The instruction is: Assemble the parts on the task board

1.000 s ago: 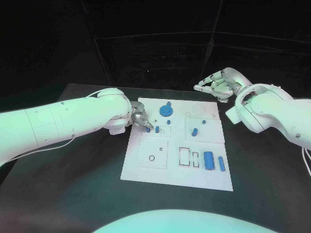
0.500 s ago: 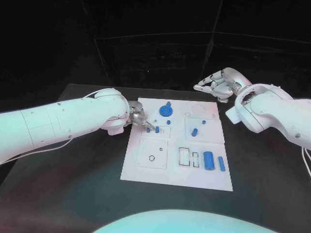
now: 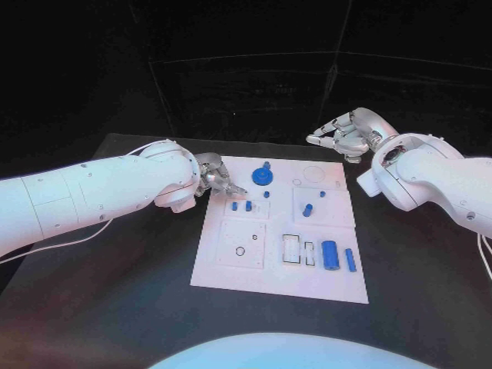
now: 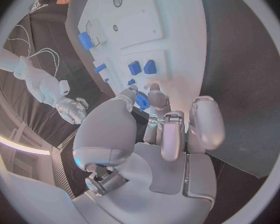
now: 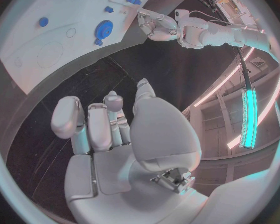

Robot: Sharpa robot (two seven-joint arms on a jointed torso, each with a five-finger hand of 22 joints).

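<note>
The white task board lies in the middle of the table. Two short blue pegs stand near its left side, with a blue gear behind them. A blue cylinder and a flat bar lie at the right front. My left hand hovers at the board's left edge, just behind the pegs, with nothing between its thumb and fingers. My right hand hangs past the far right corner, fingers curled in and empty. The gear also shows in the right wrist view.
More small blue pieces stand in the board's upper middle. Rectangular slots and a round hole are cut in the front half. Black table surrounds the board.
My left hand has shifted only a little, just behind the two pegs, leaving them standing. The right hand has stayed put.
</note>
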